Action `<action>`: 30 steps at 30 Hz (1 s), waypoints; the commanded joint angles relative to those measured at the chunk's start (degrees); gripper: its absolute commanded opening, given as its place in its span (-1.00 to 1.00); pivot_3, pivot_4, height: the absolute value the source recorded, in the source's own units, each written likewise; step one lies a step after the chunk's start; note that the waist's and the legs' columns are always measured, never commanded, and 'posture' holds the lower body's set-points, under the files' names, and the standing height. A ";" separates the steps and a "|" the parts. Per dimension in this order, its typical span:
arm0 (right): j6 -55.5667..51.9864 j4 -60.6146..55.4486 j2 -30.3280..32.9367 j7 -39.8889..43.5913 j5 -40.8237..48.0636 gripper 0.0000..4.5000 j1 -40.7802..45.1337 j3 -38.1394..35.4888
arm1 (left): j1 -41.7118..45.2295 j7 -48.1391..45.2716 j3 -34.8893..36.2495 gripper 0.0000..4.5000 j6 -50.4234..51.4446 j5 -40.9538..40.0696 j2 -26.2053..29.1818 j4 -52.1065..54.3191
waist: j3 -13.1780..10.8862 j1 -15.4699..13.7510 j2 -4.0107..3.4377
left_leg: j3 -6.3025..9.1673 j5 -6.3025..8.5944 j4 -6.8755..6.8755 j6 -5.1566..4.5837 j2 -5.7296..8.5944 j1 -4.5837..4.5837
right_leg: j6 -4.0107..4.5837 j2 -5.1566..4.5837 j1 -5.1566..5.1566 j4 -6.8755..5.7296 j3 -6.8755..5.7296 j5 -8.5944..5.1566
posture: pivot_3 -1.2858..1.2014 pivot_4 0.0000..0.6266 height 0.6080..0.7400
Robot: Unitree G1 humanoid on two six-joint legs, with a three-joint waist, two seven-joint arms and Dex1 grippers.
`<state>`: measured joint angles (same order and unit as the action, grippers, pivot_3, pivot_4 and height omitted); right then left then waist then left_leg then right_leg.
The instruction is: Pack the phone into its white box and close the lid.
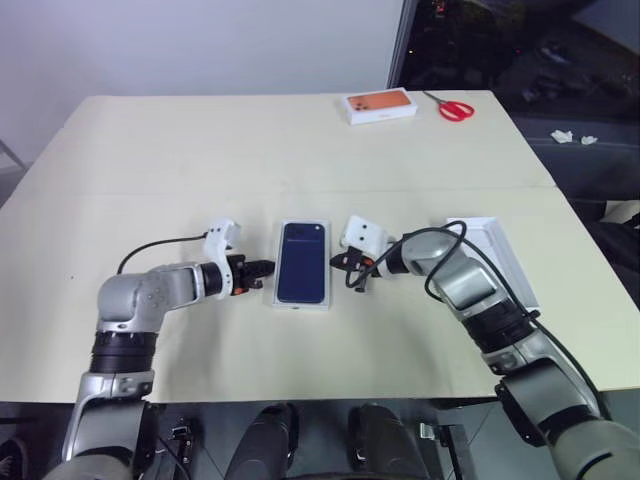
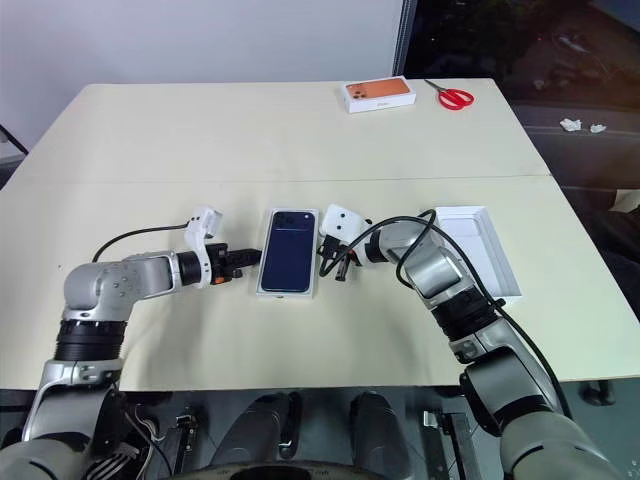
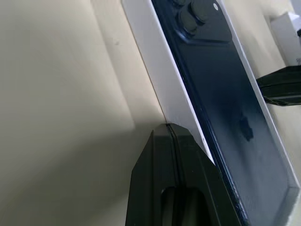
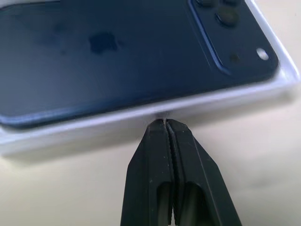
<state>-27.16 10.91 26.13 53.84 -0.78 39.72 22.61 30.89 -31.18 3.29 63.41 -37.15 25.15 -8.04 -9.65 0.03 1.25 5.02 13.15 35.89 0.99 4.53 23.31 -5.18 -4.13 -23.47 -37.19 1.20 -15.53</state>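
Phone (image 1: 302, 261) laid camera-side up inside white box (image 1: 284, 300), mid-counter (image 1: 200, 150). Left end effector (image 1: 262, 269) and right end effector (image 1: 343, 262) pinched closed, empty, tips set against opposite long walls, likely for squaring box. Lid (image 1: 500, 255) parked aside right, not yet fitted.

- The right gripper's (image 4: 165, 123) two black fingers are pressed together, tips at the white box wall.
- The dark navy-blue glossy phone (image 4: 117, 56) lies back up inside the shallow white cardboard box (image 4: 225, 96).
- Beige tabletop (image 4: 263, 155) lies beneath.
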 commanded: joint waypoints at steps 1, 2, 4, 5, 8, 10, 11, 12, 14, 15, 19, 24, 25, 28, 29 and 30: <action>1.71 0.51 0.25 0.20 -0.44 -0.97 2.18 -1.18 | 2.81 -2.04 -3.82 -1.00 -0.24 1.66 -3.52 -4.70 | 0.01 -0.51 -0.02 | 0.00 0.04 0.07 -0.07 0.00 -0.02 | 0.00 0.00 0.05 0.00 -0.01 0.00 | 0.03 -0.52 1.00; 2.10 1.35 0.92 0.31 -0.73 -0.97 2.39 -1.62 | 3.67 -2.59 -4.42 -1.00 -0.55 2.15 -4.42 -5.32 | 0.01 -0.70 -0.02 | 0.01 0.09 0.12 -0.16 0.01 -0.02 | 0.00 0.00 0.07 0.00 -0.04 0.00 | 0.03 -0.52 1.00; 3.22 3.26 2.40 0.50 -1.48 -0.97 2.78 -2.28 | 5.31 -3.33 -5.19 -1.00 -1.30 3.28 -6.19 -6.92 | 0.01 -0.95 -0.02 | 0.04 0.11 0.19 -0.18 0.06 -0.01 | 0.00 -0.02 0.12 0.00 -0.07 0.00 | 0.03 -0.52 1.00; 3.73 4.19 3.08 0.55 -1.70 -0.97 2.97 -2.61 | 6.00 -3.75 -5.57 -1.00 -1.81 3.94 -6.97 -7.65 | 0.01 -1.00 -0.02 | 0.05 0.10 0.21 -0.18 0.12 -0.01 | 0.00 -0.07 0.13 0.00 -0.08 0.00 | 0.03 -0.52 1.00; 5.39 6.20 5.36 1.21 -2.23 -0.97 2.95 -3.22 | 7.82 -4.16 -6.01 -1.00 -3.27 5.54 -9.44 -10.06 | 0.01 -1.09 -0.02 | 0.11 0.08 0.22 -0.17 0.38 0.02 | 0.00 -0.31 0.15 0.01 -0.14 0.00 | 0.03 -0.52 1.00; 6.07 7.36 6.46 1.52 -2.33 -0.97 2.90 -3.89 | 8.96 -4.58 -6.15 -1.00 -4.74 6.80 -10.84 -12.06 | 0.01 -1.02 -0.02 | 0.11 0.07 0.26 -0.16 0.54 0.03 | -0.01 -0.44 0.17 0.02 -0.14 0.00 | 0.03 -0.52 1.00; 6.26 7.71 6.65 1.62 -2.35 -0.97 2.92 -4.10 | 9.27 -4.84 -6.15 -1.00 -5.17 7.28 -11.20 -12.65 | 0.01 -0.95 -0.02 | 0.10 0.06 0.28 -0.15 0.59 0.04 | -0.01 -0.49 0.19 0.06 -0.14 0.00 | 0.03 -0.52 1.00; 6.68 8.32 7.36 1.79 -2.65 -0.97 2.80 -4.29 | 10.36 -4.87 -6.08 -1.00 -6.45 8.17 -12.02 -14.53 | 0.01 -0.93 -0.02 | 0.09 0.07 0.32 -0.18 0.61 0.04 | -0.02 -0.51 0.23 0.07 -0.14 0.00 | 0.03 -0.52 1.00; 7.37 9.19 8.65 2.09 -3.08 -0.97 2.36 -4.78 | 12.86 -4.73 -5.66 -1.00 -8.93 9.62 -13.85 -18.79 | 0.01 -1.07 -0.02 | 0.10 0.08 0.36 -0.20 0.65 0.04 | -0.02 -0.51 0.27 0.07 -0.16 0.00 | 0.03 -0.52 1.00; 7.40 9.35 9.06 2.18 -3.22 -0.97 2.20 -4.99 | 13.76 -5.14 -5.84 -1.00 -10.07 10.40 -14.47 -20.34 | 0.01 -1.12 -0.02 | 0.11 0.08 0.38 -0.20 0.65 0.04 | -0.03 -0.51 0.29 0.07 -0.19 0.00 | 0.03 -0.52 1.00; 7.28 8.89 9.76 2.71 -3.14 -0.97 1.77 -5.35 | 15.69 -6.75 -6.42 -1.00 -12.86 12.92 -15.65 -24.17 | 0.01 -0.78 -0.01 | 0.11 0.08 0.39 -0.21 0.65 0.04 | -0.05 -0.52 0.31 0.07 -0.20 -0.01 | 0.03 -0.52 1.00; 7.63 9.20 9.60 2.48 -3.82 -0.97 2.01 -5.83 | 15.40 -8.97 -6.79 -1.00 -12.50 14.03 -15.41 -23.59 | 0.01 -0.67 -0.01 | 0.11 0.08 0.36 -0.21 0.60 0.04 | -0.06 -0.50 0.25 0.06 -0.18 -0.01 | 0.03 -0.52 1.00; 7.63 9.22 9.57 2.49 -3.79 -0.97 2.10 -6.01 | 15.01 -9.24 -6.70 -1.00 -12.11 14.08 -15.11 -22.91 | 0.01 -0.65 -0.01 | 0.10 0.08 0.36 -0.21 0.60 0.04 | -0.06 -0.49 0.25 0.06 -0.18 -0.01 | 0.03 -0.52 1.00; 7.90 9.29 10.04 2.54 -3.97 -0.97 2.33 -6.33 | 13.96 -9.50 -5.92 -1.00 -11.63 14.23 -13.94 -21.03 | 0.01 -0.60 -0.01 | 0.10 0.08 0.35 -0.21 0.60 0.04 | -0.06 -0.49 0.23 0.06 -0.16 -0.01 | 0.03 -0.52 1.00; 7.97 9.25 10.25 2.65 -3.96 -0.97 2.35 -6.46 | 13.62 -9.50 -5.71 -1.00 -11.55 14.29 -13.49 -20.40 | 0.01 -0.58 -0.01 | 0.10 0.08 0.34 -0.20 0.59 0.04 | -0.06 -0.49 0.23 0.06 -0.16 -0.01 | 0.03 -0.52 1.00; 7.94 8.96 10.64 2.91 -3.90 -0.97 2.31 -6.62 | 13.01 -9.69 -5.78 -1.00 -11.64 14.59 -12.55 -19.41 | 0.01 -0.54 -0.01 | 0.10 0.08 0.34 -0.20 0.59 0.04 | -0.06 -0.48 0.22 0.05 -0.16 -0.01 | 0.03 -0.52 1.00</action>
<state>-19.56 20.39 35.24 56.46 -4.31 41.40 17.50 44.83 -40.25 -1.55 50.85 -23.12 11.84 -28.74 -9.65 -0.51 1.24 5.11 13.23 36.22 0.79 5.11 23.36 -5.23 -4.61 -23.26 -37.13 1.05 -15.54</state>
